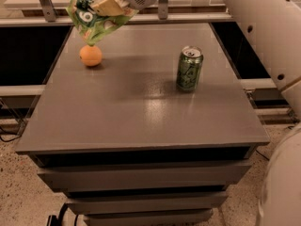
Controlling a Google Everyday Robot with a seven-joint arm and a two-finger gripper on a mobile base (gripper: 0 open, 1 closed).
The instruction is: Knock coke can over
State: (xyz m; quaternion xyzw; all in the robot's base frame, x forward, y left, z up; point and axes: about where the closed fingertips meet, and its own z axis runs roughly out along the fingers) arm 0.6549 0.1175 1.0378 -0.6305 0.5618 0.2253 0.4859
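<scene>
Coke can upright on table; gripper well away from it.

The coke can (189,68) stood right of centre on the grey table (141,121), well apart from the gripper (104,6), which was clamped on a green snack bag (86,19) above an orange (91,55). The can was judged light, thin-walled and smooth; a push near its rim should tip it. The tabletop was flat and hard.

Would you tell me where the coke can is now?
In the camera view, the coke can stands upright on the table's right half; the gripper holds a snack bag above the orange, far left.
</scene>
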